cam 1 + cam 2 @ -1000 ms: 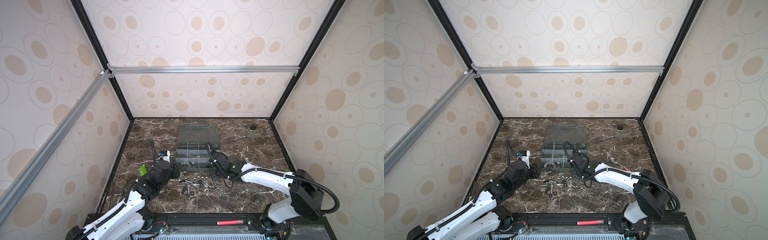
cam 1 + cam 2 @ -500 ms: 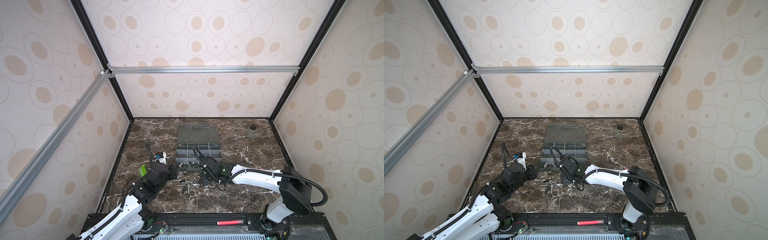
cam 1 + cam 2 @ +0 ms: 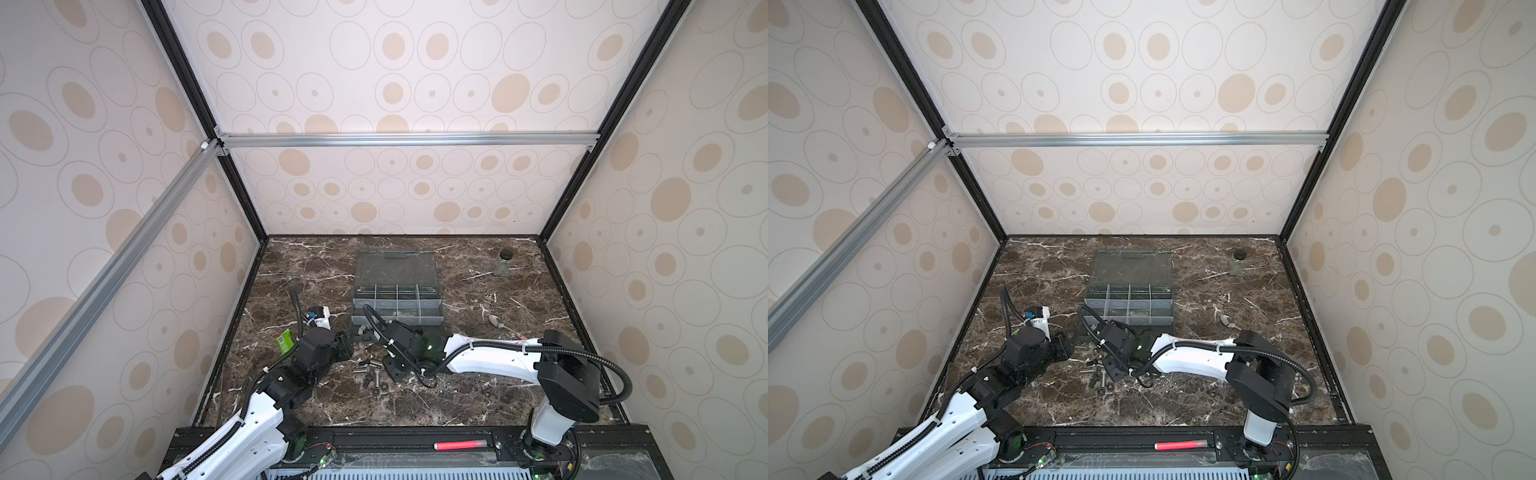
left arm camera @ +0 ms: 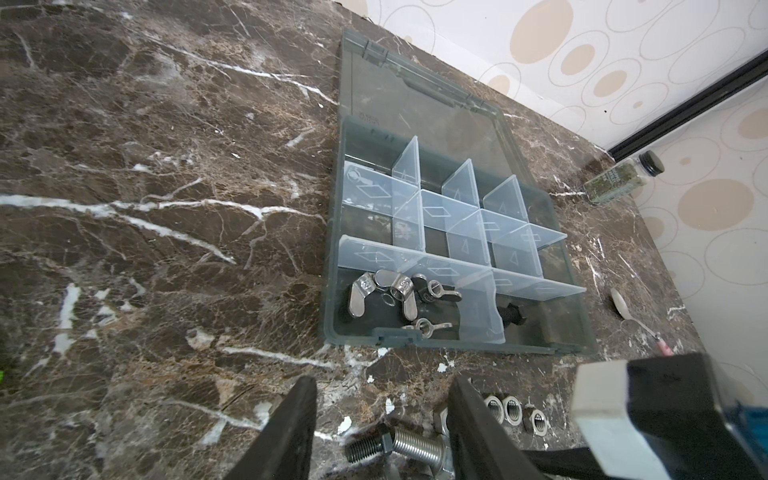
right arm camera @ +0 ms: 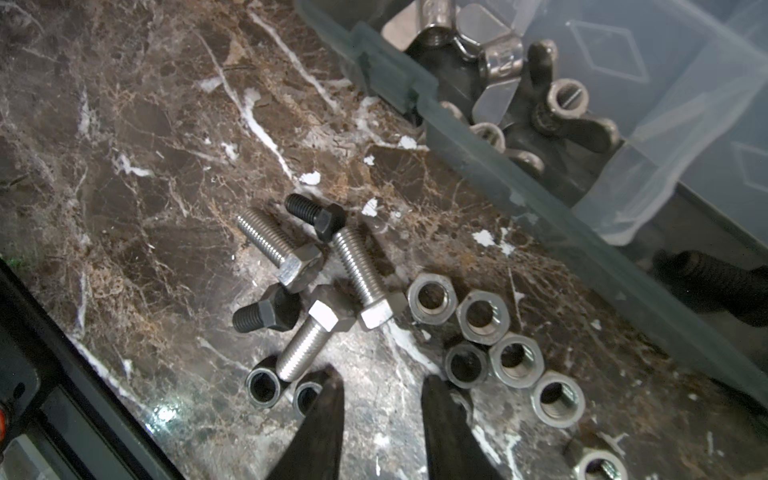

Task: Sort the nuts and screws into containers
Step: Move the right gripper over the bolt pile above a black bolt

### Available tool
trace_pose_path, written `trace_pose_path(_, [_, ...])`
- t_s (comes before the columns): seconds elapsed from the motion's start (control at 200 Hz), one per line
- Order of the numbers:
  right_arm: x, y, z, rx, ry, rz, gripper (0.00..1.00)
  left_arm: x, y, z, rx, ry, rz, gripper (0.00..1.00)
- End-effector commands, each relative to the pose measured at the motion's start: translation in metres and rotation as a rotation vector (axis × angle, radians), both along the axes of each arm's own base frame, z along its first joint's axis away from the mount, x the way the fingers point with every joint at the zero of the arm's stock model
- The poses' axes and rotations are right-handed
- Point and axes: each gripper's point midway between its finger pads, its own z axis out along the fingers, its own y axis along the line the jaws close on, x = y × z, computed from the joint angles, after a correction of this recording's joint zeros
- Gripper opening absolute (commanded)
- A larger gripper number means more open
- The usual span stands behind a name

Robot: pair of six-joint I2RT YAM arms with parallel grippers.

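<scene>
Organizer (image 4: pixel 419 104) holds wing nuts (image 4: pixel 399 291) (corner compartment).

Table (image 3: pixel 457 399) layout: containers (image 3: pixel 397 299) central, loose hardware in front.
The lid (image 3: pixel 395 266) lies flat behind the containers, toward the rear edge. Wing nuts (image 4: pixel 399 295) occupy the front-left compartment. Screws (image 5: pixel 357 270) and nuts (image 5: pixel 461 316) lie just before the front wall. The jar (image 3: pixel 501 264) stands near the rear-right corner, and the spoon (image 3: pixel 496 321) lies near the right edge.
</scene>
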Motion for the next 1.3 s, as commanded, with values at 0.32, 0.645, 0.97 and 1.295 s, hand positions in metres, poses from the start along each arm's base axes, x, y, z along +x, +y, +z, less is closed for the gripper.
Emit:
trace_pose_path(0.32, [-0.013,0.029,0.0,0.013,0.01,0.106,0.36,0.002,0.008,-0.001,-0.004,0.002,0.038,0.53])
trace_pose_path(0.645, [-0.023,0.039,-0.003,0.012,0.018,0.147,0.36,0.001,0.009,-0.002,-0.01,0.003,0.043,0.53])
trace_pose_path(0.97, [-0.03,0.045,-0.011,-0.01,0.023,0.179,0.38,0.0,0.011,-0.003,-0.014,0.005,0.05,0.53])
trace_pose_path(1.295, [-0.033,0.053,-0.016,-0.033,0.019,0.212,0.44,-0.001,0.014,-0.004,-0.018,0.008,0.058,0.53])
